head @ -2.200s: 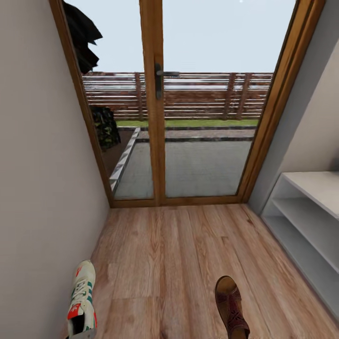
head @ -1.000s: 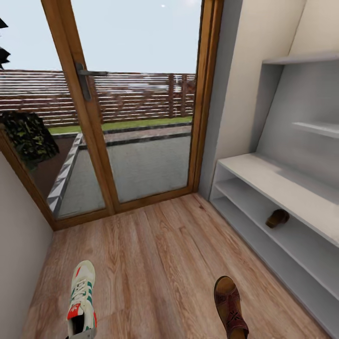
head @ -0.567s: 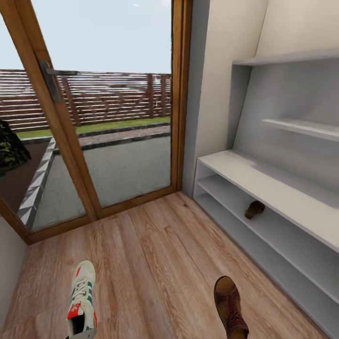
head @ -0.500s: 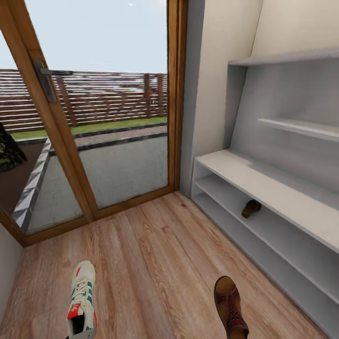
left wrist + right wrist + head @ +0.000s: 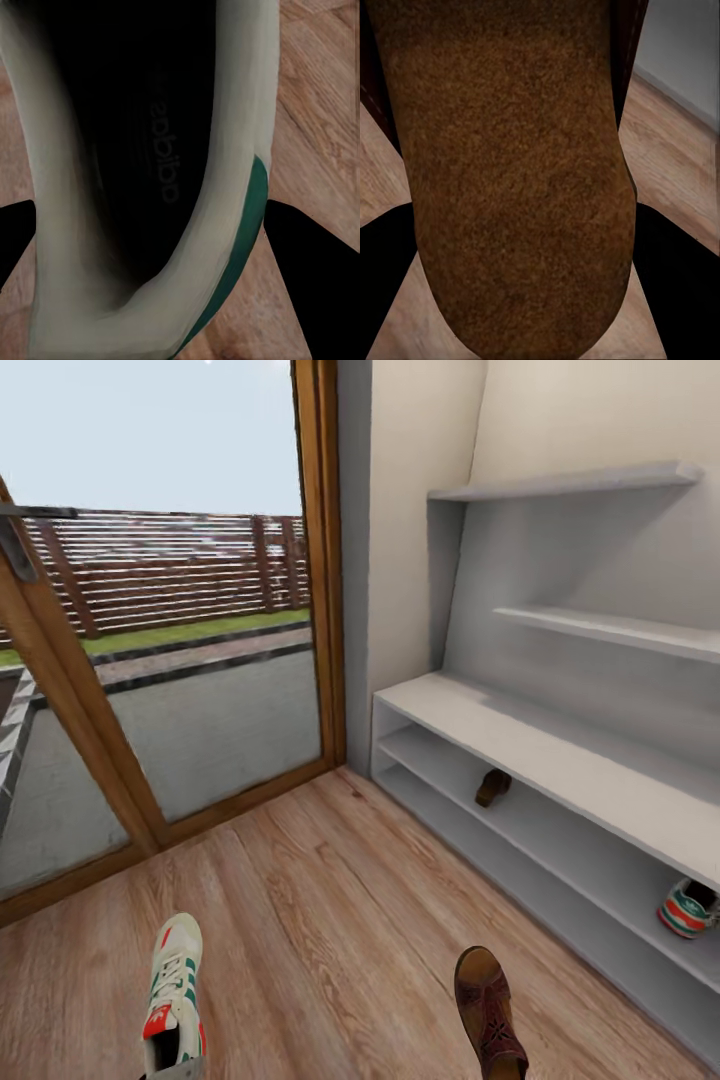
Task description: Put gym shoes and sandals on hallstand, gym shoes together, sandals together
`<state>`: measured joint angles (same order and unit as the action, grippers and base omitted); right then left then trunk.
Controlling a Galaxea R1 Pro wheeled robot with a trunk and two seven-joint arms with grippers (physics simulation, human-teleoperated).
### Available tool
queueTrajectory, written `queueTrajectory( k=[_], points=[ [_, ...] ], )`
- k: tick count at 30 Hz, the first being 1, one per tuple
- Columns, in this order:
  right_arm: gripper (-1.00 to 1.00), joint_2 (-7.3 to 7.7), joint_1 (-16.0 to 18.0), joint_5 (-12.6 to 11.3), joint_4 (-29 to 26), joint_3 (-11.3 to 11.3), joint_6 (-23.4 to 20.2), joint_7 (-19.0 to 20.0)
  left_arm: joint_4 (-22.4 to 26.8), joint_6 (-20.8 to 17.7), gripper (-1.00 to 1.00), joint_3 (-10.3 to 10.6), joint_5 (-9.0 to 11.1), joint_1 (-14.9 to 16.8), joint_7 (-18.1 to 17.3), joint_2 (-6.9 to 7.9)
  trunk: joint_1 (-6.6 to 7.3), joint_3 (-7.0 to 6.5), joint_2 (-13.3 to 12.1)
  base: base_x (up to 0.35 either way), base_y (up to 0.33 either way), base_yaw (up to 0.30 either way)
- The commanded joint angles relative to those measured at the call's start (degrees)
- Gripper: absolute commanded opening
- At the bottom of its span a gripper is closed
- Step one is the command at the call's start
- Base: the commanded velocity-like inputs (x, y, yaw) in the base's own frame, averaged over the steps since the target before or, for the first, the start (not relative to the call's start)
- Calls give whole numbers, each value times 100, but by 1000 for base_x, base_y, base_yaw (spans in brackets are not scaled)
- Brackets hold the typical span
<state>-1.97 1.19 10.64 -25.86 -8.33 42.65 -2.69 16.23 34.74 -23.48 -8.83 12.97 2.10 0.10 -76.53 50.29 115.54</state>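
A: Largest first. Corridor floor, light brown planks, runs from the glass door on the left to the hallstand on the right. The hallstand is pale grey: broad low top, two long open slots below, two staggered shelves above.

B: Contents of the slots?

A: Upper slot holds two items, well apart. One dark brown sandal lies toward the door end. One gym shoe, white with green and red, sits at the frame's right edge, partly cut off. Both are on the rack, off the floor.

B: The other two shoes?

A: Second gym shoe at lower left of the head view, toe pointing away from the robot, above the planks. Second sandal at lower right, same heading. In the left wrist view the gym shoe is seen from the heel, dark inside, green stripe on its side. In the right wrist view the sandal's brown footbed covers most of the frame, grey hallstand at one corner.

B: Jaws?

A: Left jaws are closed on that gym shoe, black finger tips at either side of it. Right jaws are closed on that sandal, fingers flanking it likewise.
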Motion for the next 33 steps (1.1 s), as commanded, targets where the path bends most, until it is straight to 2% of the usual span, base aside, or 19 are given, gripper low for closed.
queueTrajectory(
  k=[1, 33],
  points=[
    [-100, -5, 4, 61, 2, -30, 15, -30, -6, 20, -100, -25, -60, 4, 19, -1, 1, 5, 2, 0, 196, -300],
    [-100, -5, 4, 58, 2, -29, 15, -30, -6, 23, -100, -25, -65, 4, 19, -1, 1, 5, 2, 0, 5, -300]
  ],
)
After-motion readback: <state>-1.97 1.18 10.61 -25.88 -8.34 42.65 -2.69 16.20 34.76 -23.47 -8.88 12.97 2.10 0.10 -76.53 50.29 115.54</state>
